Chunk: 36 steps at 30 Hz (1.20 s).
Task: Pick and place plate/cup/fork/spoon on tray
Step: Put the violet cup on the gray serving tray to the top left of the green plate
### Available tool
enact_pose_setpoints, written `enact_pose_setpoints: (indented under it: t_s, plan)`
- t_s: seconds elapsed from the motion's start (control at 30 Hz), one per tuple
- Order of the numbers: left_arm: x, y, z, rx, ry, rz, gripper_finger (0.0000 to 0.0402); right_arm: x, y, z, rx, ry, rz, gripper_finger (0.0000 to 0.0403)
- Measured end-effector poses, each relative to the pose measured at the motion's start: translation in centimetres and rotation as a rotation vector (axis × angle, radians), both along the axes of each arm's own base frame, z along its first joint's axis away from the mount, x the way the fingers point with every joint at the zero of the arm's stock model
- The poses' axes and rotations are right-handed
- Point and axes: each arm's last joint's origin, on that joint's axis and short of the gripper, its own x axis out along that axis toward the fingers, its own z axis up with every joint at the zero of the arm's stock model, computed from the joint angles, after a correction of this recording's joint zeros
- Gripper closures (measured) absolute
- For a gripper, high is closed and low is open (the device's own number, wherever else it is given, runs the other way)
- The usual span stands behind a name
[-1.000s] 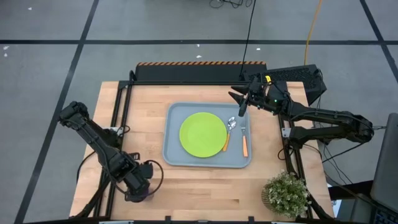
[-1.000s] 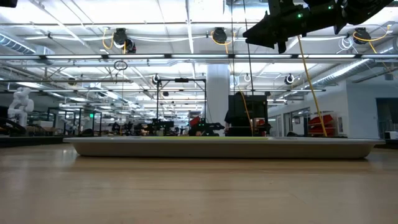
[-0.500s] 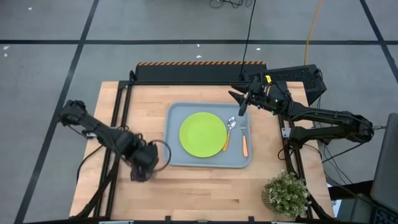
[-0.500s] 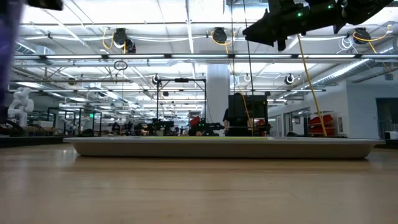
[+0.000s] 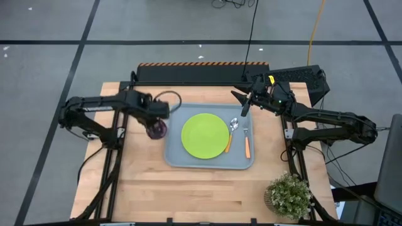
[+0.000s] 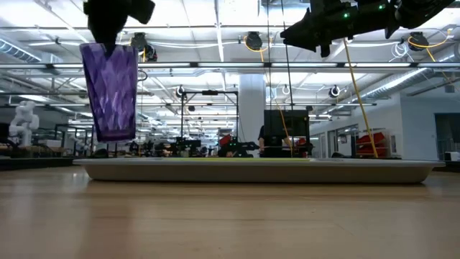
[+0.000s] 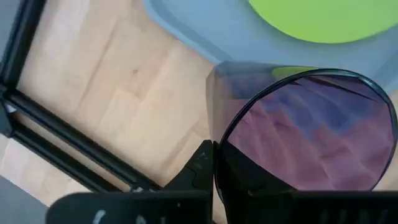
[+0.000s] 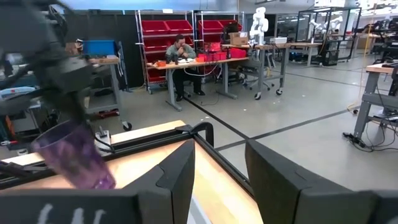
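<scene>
The left claw (image 5: 152, 119) pinches the cup (image 5: 156, 129) above the tray (image 5: 174, 154)'s left rim; carry it level over bare tray beside the plate (image 5: 205, 135), then lower gently.

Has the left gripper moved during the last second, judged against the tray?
Yes. The left gripper, shut on the cup, swung from the table's near-left corner to just beside the tray's left edge, cup held in the air.

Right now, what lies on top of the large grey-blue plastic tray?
On the grey-blue tray lie the round lime-green plate, the orange-handled spoon and the orange-handled fork. The purple tumbler hangs beside it, held by the left gripper. The tray floor under the plate is covered.
</scene>
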Motion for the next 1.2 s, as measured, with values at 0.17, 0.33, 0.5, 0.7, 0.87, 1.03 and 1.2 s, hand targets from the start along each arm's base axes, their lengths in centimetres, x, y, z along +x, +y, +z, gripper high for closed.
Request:
enact_pose_setpoints:
  t_s: [0.17,0.33,0.5,0.7,0.87,1.03,1.2]
  plan:
    - [0.1,3.7,0.1,0.020,-0.067,0.056,0.0394,0.0,0.0,0.0,-0.014,0.006,-0.001,0.0268]
    - [0.6,7.0,0.1,0.041,-0.183,0.151,0.0394,0.0,0.0,0.0,-0.017,0.007,-0.001,0.0268]
    - [1.5,9.1,-0.8,0.005,-0.211,0.162,0.0394,0.0,0.0,0.0,-0.015,0.005,-0.001,0.0268]
    - [2.9,10.5,-2.2,-0.055,-0.146,0.158,0.0394,0.0,0.0,0.1,-0.021,-0.004,-0.001,0.0268]
    - [4.8,11.4,-1.2,-0.064,-0.115,0.147,0.0394,0.0,0.0,0.2,-0.023,-0.006,-0.001,0.0268]
    - [6.4,12.6,0.1,-0.070,-0.089,0.124,0.0394,0.0,0.0,0.1,-0.022,-0.005,-0.001,0.0268]
    - [6.8,14.1,-0.1,-0.105,0.002,0.128,0.0394,0.0,0.0,0.1,-0.020,0.000,0.001,0.0268]
